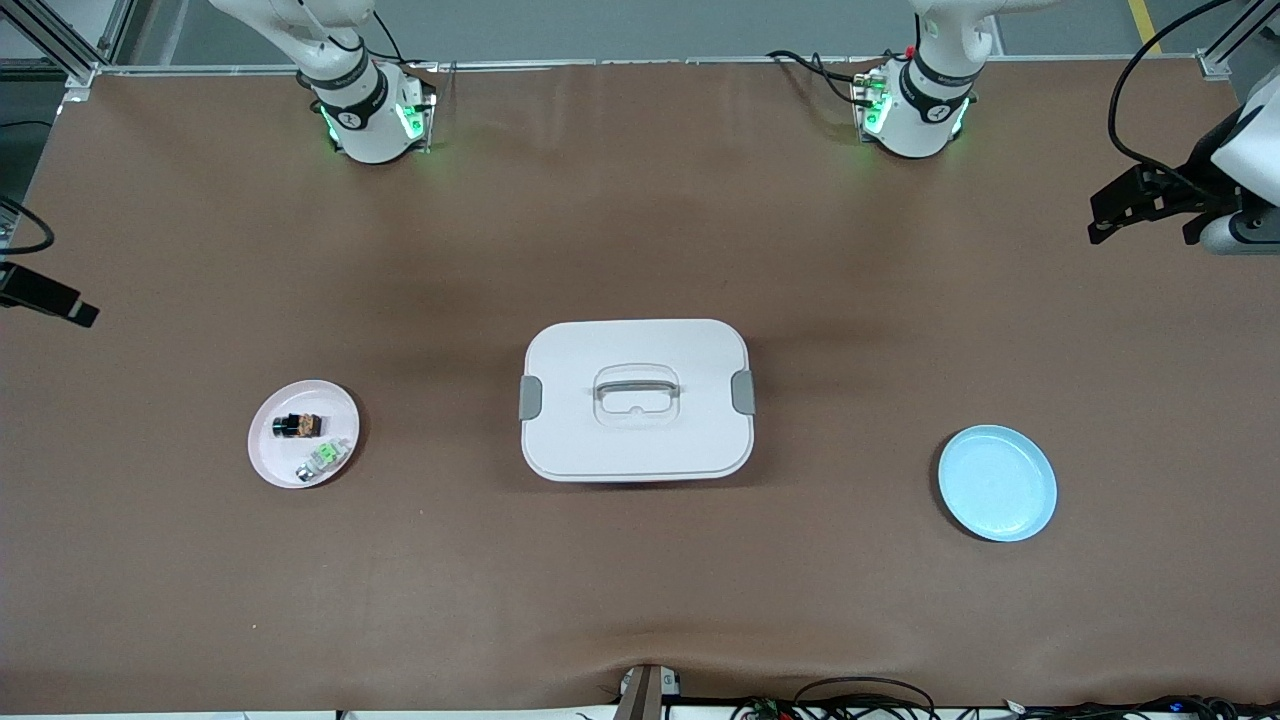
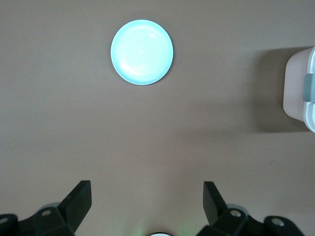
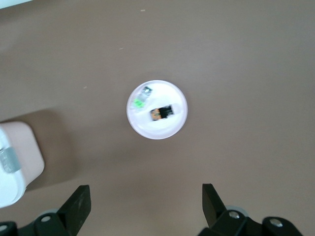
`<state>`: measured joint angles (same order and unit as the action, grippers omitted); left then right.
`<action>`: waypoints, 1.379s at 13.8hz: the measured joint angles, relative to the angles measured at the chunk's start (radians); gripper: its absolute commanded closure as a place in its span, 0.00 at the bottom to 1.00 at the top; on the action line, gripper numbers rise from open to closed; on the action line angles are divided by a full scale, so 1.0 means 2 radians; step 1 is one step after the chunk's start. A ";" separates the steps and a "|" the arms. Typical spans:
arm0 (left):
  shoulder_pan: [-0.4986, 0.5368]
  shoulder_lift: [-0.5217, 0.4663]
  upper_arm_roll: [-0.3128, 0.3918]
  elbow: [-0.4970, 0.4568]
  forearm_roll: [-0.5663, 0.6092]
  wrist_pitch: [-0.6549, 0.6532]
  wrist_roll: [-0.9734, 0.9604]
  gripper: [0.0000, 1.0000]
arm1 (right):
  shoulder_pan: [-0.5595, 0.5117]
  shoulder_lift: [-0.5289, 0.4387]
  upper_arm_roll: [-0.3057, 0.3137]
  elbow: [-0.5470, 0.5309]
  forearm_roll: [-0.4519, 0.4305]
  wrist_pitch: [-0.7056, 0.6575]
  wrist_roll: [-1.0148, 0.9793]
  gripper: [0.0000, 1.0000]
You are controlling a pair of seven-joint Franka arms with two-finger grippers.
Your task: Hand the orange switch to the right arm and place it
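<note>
The orange switch (image 1: 297, 425) (image 3: 161, 112) lies on a small pink plate (image 1: 330, 400) (image 3: 147, 132) toward the right arm's end of the table. It has a black body with an orange middle. My right gripper (image 3: 145, 189) hangs high over the table beside that plate, open, nothing between its fingers. The right arm (image 1: 360, 110) rises from its base at the table's back edge. My left gripper (image 2: 146, 189) is also high up and open with nothing in it, over bare table beside a light blue plate (image 1: 997, 483) (image 2: 141, 51).
A pale switch with a green middle (image 1: 325, 458) (image 3: 140, 101) shares the pink plate, nearer the front camera than the orange one. A white lidded box (image 1: 570, 440) (image 2: 300, 83) (image 3: 15, 162) with grey clips stands mid-table between the two plates.
</note>
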<state>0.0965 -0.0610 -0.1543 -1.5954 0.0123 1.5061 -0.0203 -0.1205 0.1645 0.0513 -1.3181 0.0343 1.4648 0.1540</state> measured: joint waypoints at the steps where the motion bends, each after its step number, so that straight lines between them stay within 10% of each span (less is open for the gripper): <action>1: 0.000 0.000 0.000 0.000 0.000 0.000 0.000 0.00 | 0.011 -0.002 0.005 0.000 -0.001 0.000 -0.005 0.00; 19: 0.008 -0.006 0.000 0.000 0.000 -0.006 0.000 0.00 | -0.009 -0.028 -0.004 -0.037 -0.002 -0.004 -0.080 0.00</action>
<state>0.1131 -0.0726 -0.1535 -1.5955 0.0123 1.4945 -0.0199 -0.1379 0.1092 0.0437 -1.3925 0.0294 1.4560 -0.0059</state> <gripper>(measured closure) 0.000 0.000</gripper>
